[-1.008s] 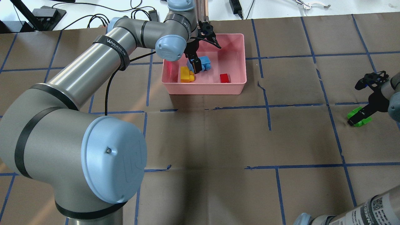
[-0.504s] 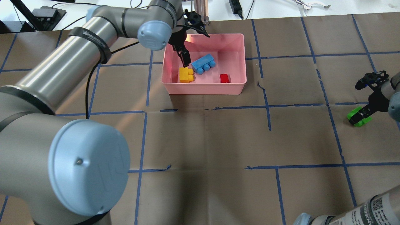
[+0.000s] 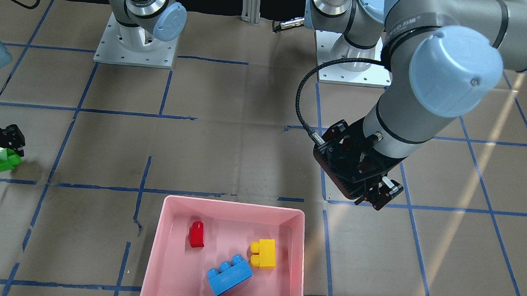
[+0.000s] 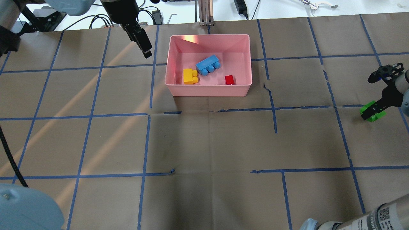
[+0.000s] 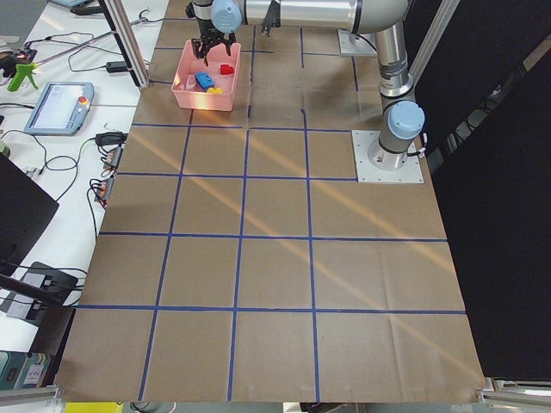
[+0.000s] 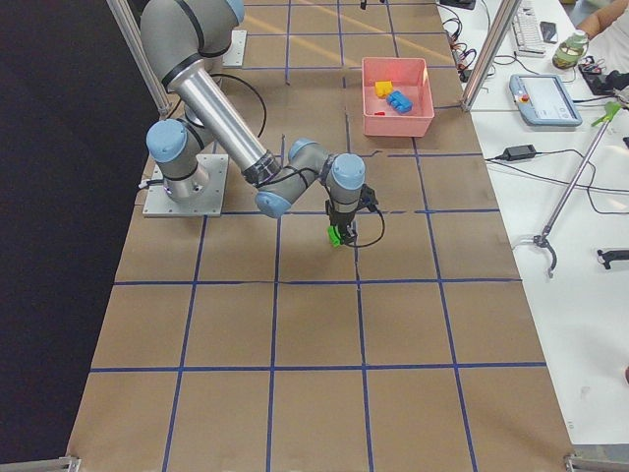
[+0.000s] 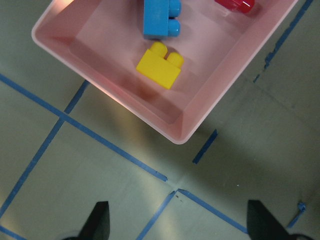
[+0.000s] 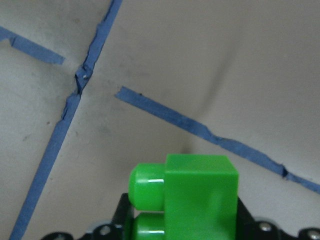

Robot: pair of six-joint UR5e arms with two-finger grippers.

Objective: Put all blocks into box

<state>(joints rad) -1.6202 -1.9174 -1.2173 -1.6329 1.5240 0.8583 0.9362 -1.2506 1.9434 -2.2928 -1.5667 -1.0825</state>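
The pink box (image 4: 207, 91) stands at the table's far middle and holds the blue block (image 4: 208, 65), the yellow block (image 4: 189, 76) and the red block (image 4: 229, 79). They also show in the front view: box (image 3: 232, 204), blue (image 3: 228, 275), yellow (image 3: 264, 253), red (image 3: 197, 234). My left gripper (image 4: 146, 52) is open and empty, above the table beside the box's left side; its wrist view shows the box's corner (image 7: 165, 125). My right gripper (image 4: 370, 113) is shut on the green block (image 4: 372, 111), low over the paper at the far right; the block shows at the bottom of the right wrist view (image 8: 195, 200).
Brown paper with a blue tape grid (image 4: 204, 140) covers the table. A metal post (image 4: 205, 12) stands just behind the box. Cables and a power brick (image 4: 239, 6) lie on the white bench beyond the table's far edge.
My left gripper let go of the blue block in the box, rose out and swung away to the left. My right gripper with the green block shifted slightly up and right.
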